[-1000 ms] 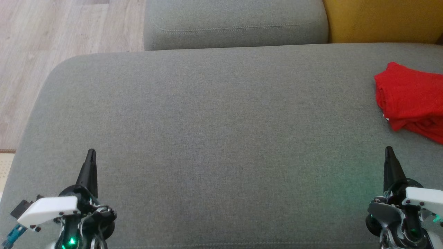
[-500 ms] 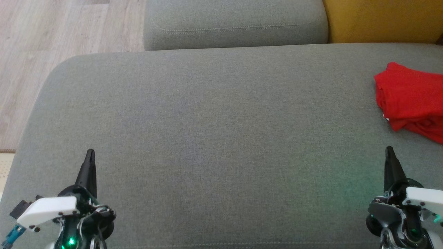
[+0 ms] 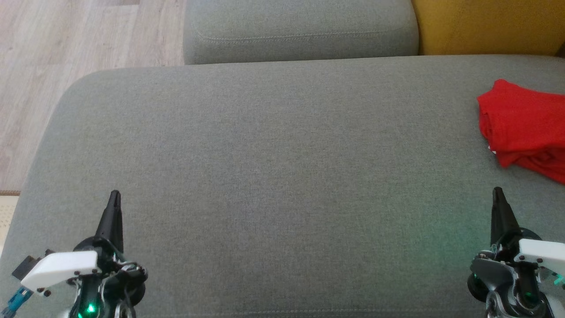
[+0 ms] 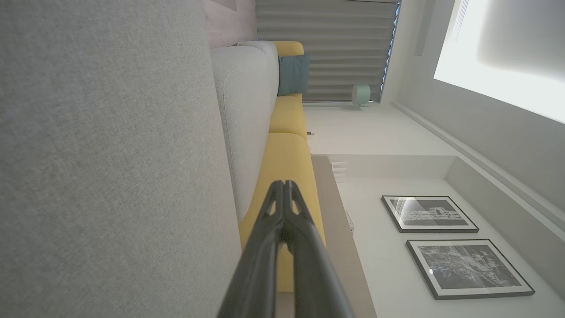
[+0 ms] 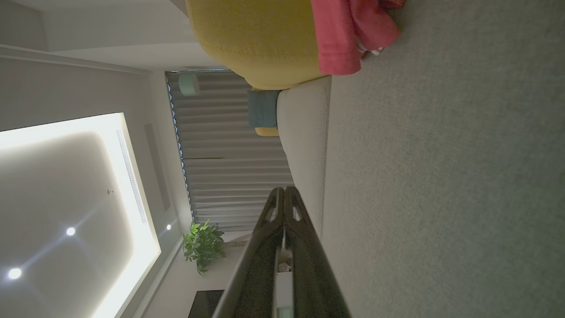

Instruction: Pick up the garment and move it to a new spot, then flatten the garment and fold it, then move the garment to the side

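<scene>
The garment [image 3: 527, 128] is a red cloth folded into a compact bundle at the right edge of the grey sofa seat [image 3: 273, 176], partly cut off by the head view's border. It also appears as a pink-red heap [image 5: 348, 31] at the top of the right wrist view. My left gripper [image 3: 115, 195] is shut and empty at the lower left, hovering over bare seat. My right gripper [image 3: 497, 191] is shut and empty at the lower right, a short way in front of the garment and not touching it. Each wrist view shows its own fingers pressed together [image 4: 284, 185] [image 5: 284, 191].
A grey back cushion [image 3: 300, 28] lies beyond the seat, with a yellow cushion [image 3: 490, 24] to its right. Wooden floor [image 3: 66, 53] runs along the left side past the seat's rounded corner. The wide middle of the seat is bare fabric.
</scene>
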